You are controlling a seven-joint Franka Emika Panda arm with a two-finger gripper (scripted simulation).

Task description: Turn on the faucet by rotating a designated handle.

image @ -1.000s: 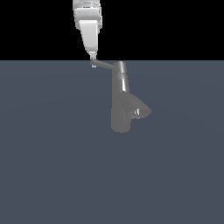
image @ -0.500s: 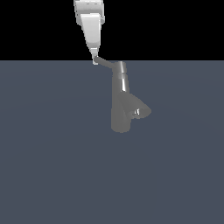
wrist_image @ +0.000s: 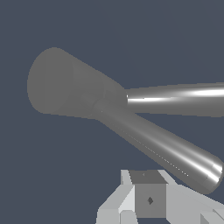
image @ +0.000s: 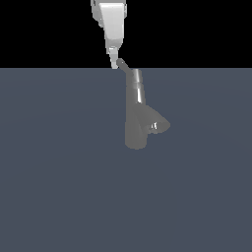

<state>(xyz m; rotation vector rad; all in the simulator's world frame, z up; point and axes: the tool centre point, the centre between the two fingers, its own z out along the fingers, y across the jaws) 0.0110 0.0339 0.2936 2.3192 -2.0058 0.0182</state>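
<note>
The grey shiny faucet [image: 136,118] stands upright in the middle of the exterior view, with its short wide spout [image: 158,124] angled to that view's right. The thin handle [image: 124,66] juts up and to the exterior view's left from the cylindrical cap [image: 136,78]. My gripper [image: 114,62] hangs down from above. Its fingers are shut on nothing and their tip rests against the handle's free end. In the wrist view the faucet [wrist_image: 74,87] fills the middle, with shiny branches close to my gripper [wrist_image: 148,188]. I cannot tell the handle apart there.
The faucet stands on a flat dark blue-grey floor [image: 59,187] that runs to the left, right and bottom edges of the exterior view. Above the floor's far edge the background is black. My white hand [image: 112,22] comes in from the top edge.
The handle has swung from pointing towards the exterior view's left to slanting up and back. My gripper has moved to the exterior view's right, staying at the handle's tip.
</note>
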